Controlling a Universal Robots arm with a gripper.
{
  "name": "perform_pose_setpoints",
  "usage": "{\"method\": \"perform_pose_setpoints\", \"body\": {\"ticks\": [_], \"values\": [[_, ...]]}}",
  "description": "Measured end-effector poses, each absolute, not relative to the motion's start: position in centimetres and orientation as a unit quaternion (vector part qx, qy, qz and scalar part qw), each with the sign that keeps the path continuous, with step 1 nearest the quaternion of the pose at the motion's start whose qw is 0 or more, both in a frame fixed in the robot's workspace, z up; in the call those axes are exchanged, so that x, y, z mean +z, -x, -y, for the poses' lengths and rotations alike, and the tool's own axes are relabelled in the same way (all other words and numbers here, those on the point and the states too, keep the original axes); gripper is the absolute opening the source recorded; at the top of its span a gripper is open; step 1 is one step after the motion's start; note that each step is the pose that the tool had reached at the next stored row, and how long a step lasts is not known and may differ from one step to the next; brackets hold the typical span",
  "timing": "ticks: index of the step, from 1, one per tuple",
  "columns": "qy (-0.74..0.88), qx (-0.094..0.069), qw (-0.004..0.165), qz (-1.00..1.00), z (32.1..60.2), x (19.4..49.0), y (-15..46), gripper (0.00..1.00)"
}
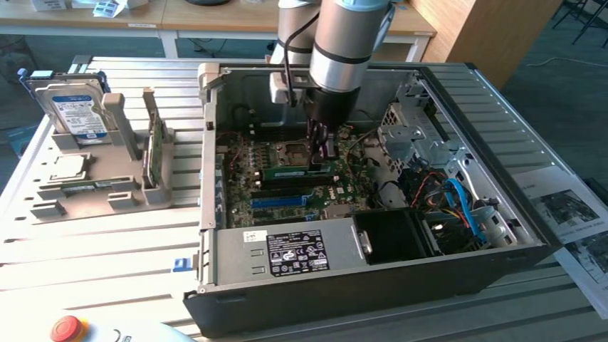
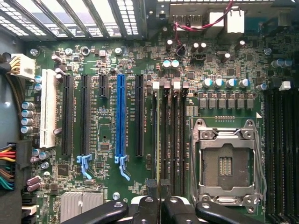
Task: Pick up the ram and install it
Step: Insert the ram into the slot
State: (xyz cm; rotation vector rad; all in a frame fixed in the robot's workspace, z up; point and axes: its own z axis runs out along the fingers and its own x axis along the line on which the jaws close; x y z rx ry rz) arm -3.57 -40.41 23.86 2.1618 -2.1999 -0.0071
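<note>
The silver-and-black robot arm point(image 1: 337, 50) reaches steeply down from above into the open black computer case point(image 1: 314, 299), its wrist nearly vertical over the middle of the case. Its black two-fingered hand point(image 1: 325, 153) is drawn narrow, the fingers pinched on the ram point(image 1: 290, 172), which sits low inside the case near its centre, level and just above the black memory slots of the green motherboard point(image 2: 107, 177); whether it is seated in a slot cannot be told. The hand grips the stick toward one end. The ram is a long, narrow, thin green board with a paler patch near its middle, and from the wrist it appears edge-on as a thin line running away from the fingertips, beside the silver processor socket point(image 2: 226, 163). The case lies on its side with its cover off and also holds a long blue expansion slot point(image 2: 120, 116), a white slot point(image 2: 48, 107), a grey power supply box with a black label point(image 1: 285, 249), a black fan shroud point(image 1: 394, 235), blue cables point(image 1: 460, 196) and a silver drive cage point(image 1: 418, 142). Outside the case, at the exterior view's left, a grey plastic fixture point(image 1: 95, 185) on the pale slatted bench point(image 1: 95, 249) holds a blue-labelled silver hard drive point(image 1: 76, 110) standing upright and a thin green board on edge point(image 1: 150, 153).
</note>
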Motion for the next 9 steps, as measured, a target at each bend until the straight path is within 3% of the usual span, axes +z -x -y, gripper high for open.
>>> {"method": "perform_pose_setpoints", "body": {"ticks": [9], "values": [[-0.701, -0.002, 0.029, 0.713, 40.58, 23.72, 3.57, 0.12]]}}
